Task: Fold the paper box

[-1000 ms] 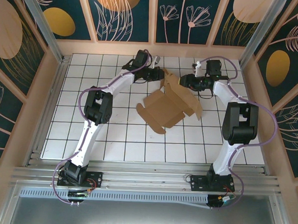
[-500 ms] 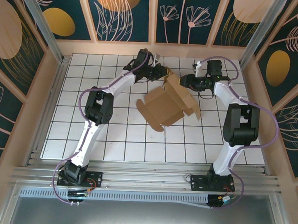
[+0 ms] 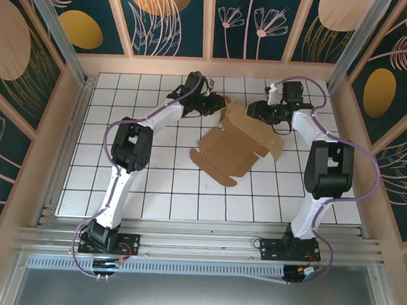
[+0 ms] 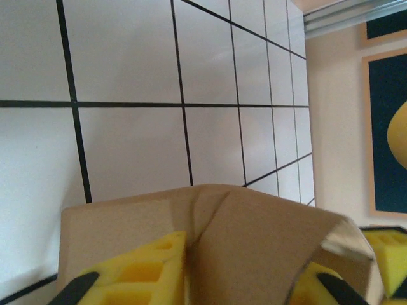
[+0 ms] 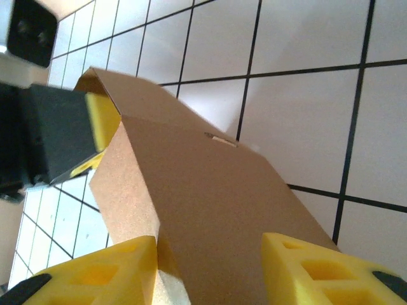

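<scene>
The half-folded paper box (image 3: 234,151) has flaps between my left fingers (image 4: 149,270) and right fingers (image 5: 318,270). Grasped or loose, I cannot tell.

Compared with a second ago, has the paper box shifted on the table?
Yes. The paper box slid slightly down-right in the top view; its left corner now sits past the grid line it met before.

The near edge of the desk (image 3: 154,191) lies bare, with open passage for either arm. At the far middle the paper box (image 3: 238,151) sprawls, one flap raised between the left claw (image 3: 218,105) and the right claw (image 3: 255,113), blocking any crossing there. The side walls (image 3: 60,152) close in the desk's edges.
</scene>
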Robot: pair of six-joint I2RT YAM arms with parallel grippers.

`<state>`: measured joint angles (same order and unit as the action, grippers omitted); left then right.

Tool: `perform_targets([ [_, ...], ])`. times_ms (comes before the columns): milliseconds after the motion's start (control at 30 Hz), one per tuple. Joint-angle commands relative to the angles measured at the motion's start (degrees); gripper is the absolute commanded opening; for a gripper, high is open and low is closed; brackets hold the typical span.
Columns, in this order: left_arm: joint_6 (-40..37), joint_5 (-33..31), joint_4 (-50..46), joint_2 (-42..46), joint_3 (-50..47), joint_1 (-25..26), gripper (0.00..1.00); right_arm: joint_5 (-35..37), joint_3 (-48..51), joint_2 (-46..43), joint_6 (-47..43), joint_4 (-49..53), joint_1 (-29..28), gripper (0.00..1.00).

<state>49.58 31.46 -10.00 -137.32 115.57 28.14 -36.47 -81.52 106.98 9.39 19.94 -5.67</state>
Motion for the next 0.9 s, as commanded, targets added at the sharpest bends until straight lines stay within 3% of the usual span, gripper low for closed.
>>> perform_targets([
  [0,1.9,10.1,6.3,7.2,-2.0,3.1,0.27,8.4,0.5,3.8,0.9,5.5,-0.2,0.47],
  [133,3.8,10.9,6.9,7.8,-3.0,3.2,0.30,7.6,0.7,3.8,1.0,4.6,-0.4,0.47],
  [300,14.1,12.7,17.5,8.2,-7.2,3.7,0.31,7.5,0.7,4.2,1.0,4.3,-1.0,0.46],
  [467,12.1,12.6,18.1,7.9,-8.4,4.0,0.32,7.4,2.8,2.7,0.8,2.5,-1.9,0.46],
  [533,6.0,12.4,15.2,7.9,-7.8,4.0,0.38,7.5,3.8,2.0,0.6,1.6,-2.2,0.46],
  [667,-14.7,7.3,7.1,10.6,-8.9,4.0,0.41,10.5,4.7,1.0,-0.3,2.0,-3.0,0.46],
  [867,-36.5,13.2,7.3,13.4,-16.1,4.2,0.45,12.5,4.7,-0.1,-1.1,2.3,-3.5,0.46],
])
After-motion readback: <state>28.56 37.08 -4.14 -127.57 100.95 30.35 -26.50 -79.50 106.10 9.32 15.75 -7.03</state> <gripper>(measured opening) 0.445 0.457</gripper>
